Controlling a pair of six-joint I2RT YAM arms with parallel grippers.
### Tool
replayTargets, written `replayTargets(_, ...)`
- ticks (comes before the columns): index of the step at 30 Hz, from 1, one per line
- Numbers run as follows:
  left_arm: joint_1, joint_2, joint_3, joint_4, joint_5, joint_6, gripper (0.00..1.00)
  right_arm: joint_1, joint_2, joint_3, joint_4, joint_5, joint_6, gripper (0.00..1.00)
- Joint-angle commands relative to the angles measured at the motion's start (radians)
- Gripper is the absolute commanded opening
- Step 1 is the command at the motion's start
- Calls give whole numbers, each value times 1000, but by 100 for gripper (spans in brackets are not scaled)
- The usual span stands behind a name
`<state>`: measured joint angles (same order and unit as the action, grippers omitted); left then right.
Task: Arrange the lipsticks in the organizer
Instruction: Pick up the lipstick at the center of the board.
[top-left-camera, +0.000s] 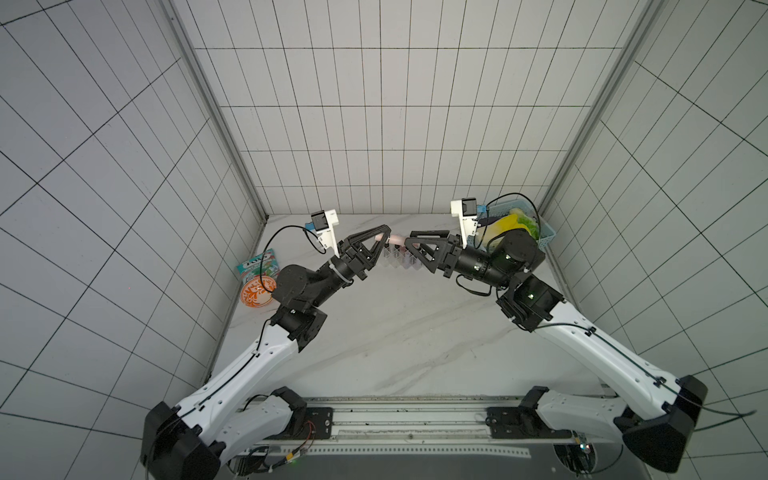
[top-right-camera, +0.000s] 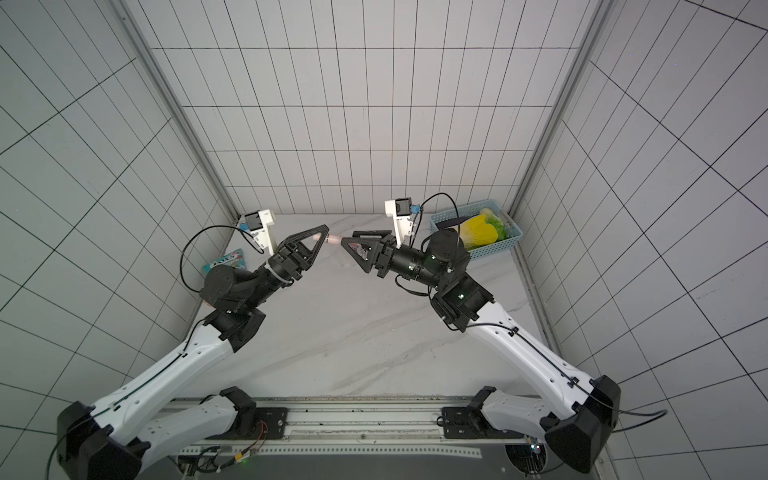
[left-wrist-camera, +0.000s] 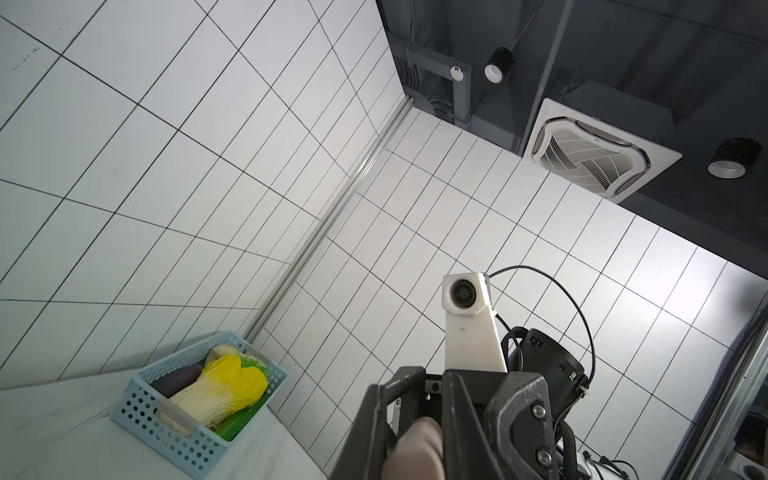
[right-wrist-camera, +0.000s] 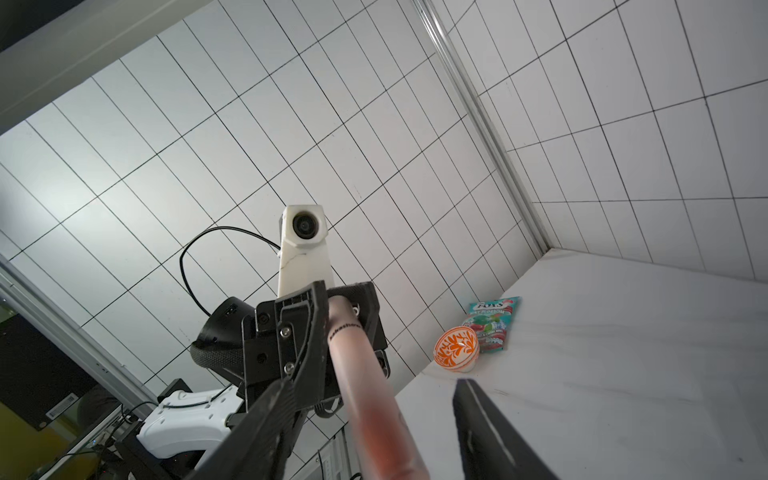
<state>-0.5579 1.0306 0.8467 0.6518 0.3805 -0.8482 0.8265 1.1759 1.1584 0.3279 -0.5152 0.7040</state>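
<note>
Lipsticks are going into the clear organizer (top-left-camera: 397, 262), which is sitting on the table (top-left-camera: 395, 332) right under both raised grippers. Left gripper (top-left-camera: 382, 235) is squeezing one end of a long pink lipstick (top-left-camera: 395, 239) up in the air. Right gripper (top-left-camera: 411, 243) is sitting around the other end, loose and not pinching. I am guessing the tube is light, hard and slippery, so grabbing it across its middle is looking safest. Only a top view is showing the organizer. Only the right wrist view is showing the gap beside one finger (right-wrist-camera: 490, 432) and tiny writing on the tube.
</note>
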Motion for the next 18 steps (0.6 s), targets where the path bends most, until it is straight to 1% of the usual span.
replayTargets(1, -12, -5, -13, 71, -22, -6, 7, 13, -9, -27, 157, -17, 76, 51)
replayTargets(3, -16, -4, -16, 72, -34, 0, 7, 20, 1, -23, 179, -25, 101, 45)
replayTargets(7, -20, -3, -11, 70, -38, 11, 7, 34, 14, -29, 212, -18, 124, 40)
replayTargets(13, -33, -7, -8, 61, -51, 27, 7, 53, 22, -31, 223, 14, 123, 38)
replayTargets(16, -36, -11, -10, 56, -54, 35, 7, 59, 25, -30, 224, 27, 124, 32)
replayTargets(18, -37, -9, -12, 55, -57, 38, 7, 61, 28, -28, 223, 33, 125, 26)
